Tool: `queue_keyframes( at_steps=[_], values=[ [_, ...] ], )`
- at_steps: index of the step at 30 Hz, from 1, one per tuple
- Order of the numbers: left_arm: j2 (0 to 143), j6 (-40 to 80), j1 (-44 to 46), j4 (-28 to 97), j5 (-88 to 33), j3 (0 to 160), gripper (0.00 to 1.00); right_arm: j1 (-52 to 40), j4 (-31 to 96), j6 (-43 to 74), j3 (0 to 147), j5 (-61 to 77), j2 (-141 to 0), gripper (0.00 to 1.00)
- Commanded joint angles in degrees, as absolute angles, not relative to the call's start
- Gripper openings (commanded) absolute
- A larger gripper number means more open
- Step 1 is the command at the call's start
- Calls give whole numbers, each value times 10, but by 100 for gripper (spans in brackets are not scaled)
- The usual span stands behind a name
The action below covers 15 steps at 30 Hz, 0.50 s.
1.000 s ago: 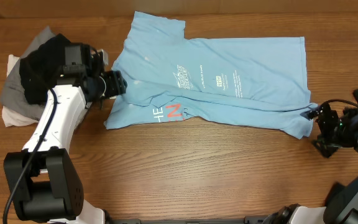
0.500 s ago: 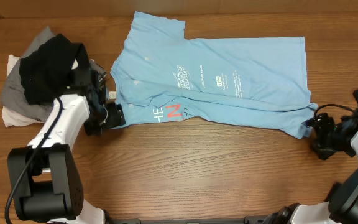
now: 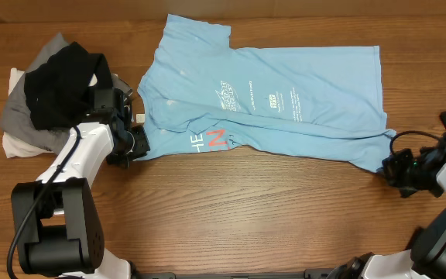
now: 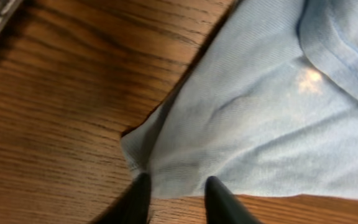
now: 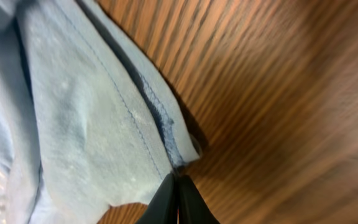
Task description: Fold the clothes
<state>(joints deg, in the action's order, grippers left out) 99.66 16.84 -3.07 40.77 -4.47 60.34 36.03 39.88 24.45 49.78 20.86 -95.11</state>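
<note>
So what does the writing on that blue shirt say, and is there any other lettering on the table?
"HE" in white, then "N" in red: large letters lying sideways on the blue T-shirt, by its near edge.
Small white print across the shirt's middle: too small to read.
Pile of clothes on the left: no writing visible.

The left arm (image 3: 76, 159) reaches forward and bends inward, holding the left gripper (image 3: 139, 144) low with its fingers (image 4: 219, 202) a narrow gap apart. The right gripper (image 3: 388, 164) points inward, also low, its fingers (image 5: 191, 202) pressed together.
</note>
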Motion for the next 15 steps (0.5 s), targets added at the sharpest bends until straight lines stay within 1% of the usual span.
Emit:
queue_keyframes(
  at_steps=[1, 2, 8, 11, 13, 15],
  values=[
    [1000, 167, -34, 408, -27, 601, 8, 365, 408, 225, 561, 178, -954, 4],
    [1000, 167, -34, 409, -23, 601, 4, 365, 414, 224, 571, 175, -954, 4],
    [1000, 167, -39, 422, -10, 601, 4, 365, 441, 227, 590, 122, -954, 4],
    [1000, 167, -49, 429, -10, 601, 4, 365, 451, 250, 590, 70, -954, 4],
    [1000, 167, -57, 433, -11, 601, 4, 365, 460, 270, 590, 4, -954, 4],
    [1000, 167, -65, 437, -14, 601, 4, 367, 464, 286, 590, -5, -954, 4]
  ],
)
